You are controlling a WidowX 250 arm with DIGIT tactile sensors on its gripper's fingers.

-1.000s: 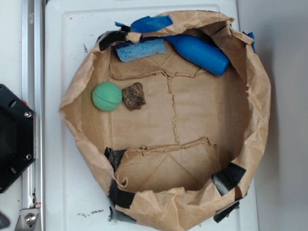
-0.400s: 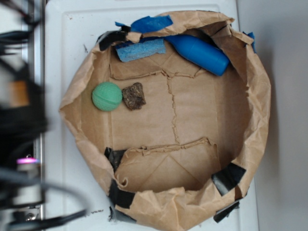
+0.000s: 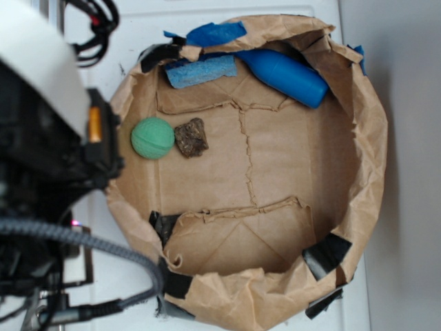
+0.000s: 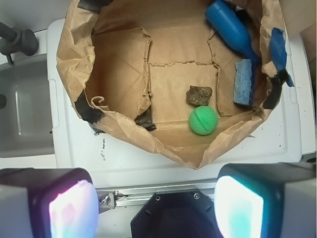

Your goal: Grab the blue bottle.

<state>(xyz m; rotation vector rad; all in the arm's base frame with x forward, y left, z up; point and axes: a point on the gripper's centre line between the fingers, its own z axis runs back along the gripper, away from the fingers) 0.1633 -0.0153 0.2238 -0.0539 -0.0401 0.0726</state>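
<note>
Bottle point(image 4: 231, 26) far beyond open jaws

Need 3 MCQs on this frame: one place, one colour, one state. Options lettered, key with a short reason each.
1. Where does the blue bottle lie in the paper bag?
A. Against the wall, next to the sponge
B. Touching the green ball
C. Outside, on the white surface

2. What colour is the ball?
A. Red
B. Green
C. Yellow

3. What is the gripper doing?
A. Shut on the bottle
B. Shut on the ball
C. Open, outside the bag, holding nothing

Key:
1 A, the bottle rests along the bag's edge with its neck end toward the sponge.
2 B, the ball beside the brown rock is plainly green.
3 C, the wrist view shows both fingers apart with nothing between, and the bag ahead.
</note>
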